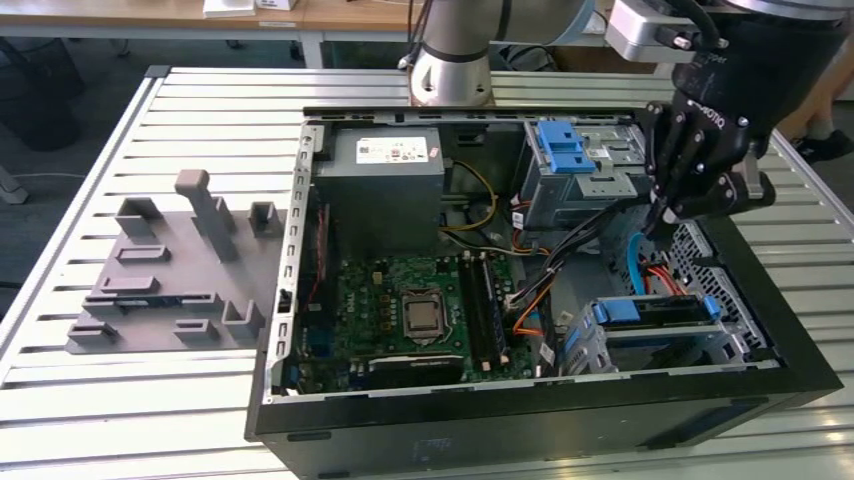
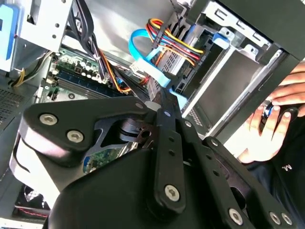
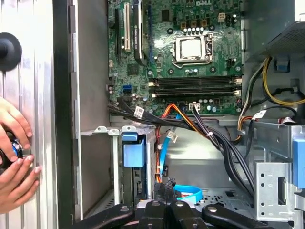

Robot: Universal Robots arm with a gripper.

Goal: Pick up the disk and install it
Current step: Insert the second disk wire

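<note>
Open computer case [image 1: 287, 300] on a slatted table [image 1: 80, 150]. At the exterior view's upper right, the black gripper [image 1: 663, 213] hovers, grip unclear. The disk [image 1: 650, 311] sits in the lower-right drive cage.

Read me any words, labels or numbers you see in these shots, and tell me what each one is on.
On the grey box, the white sticker: print too small to read.
On the green circuit board: white markings, too small to read.
On the black arm housing: white lettering, blurred.
Nothing is clear enough to quote.
</note>
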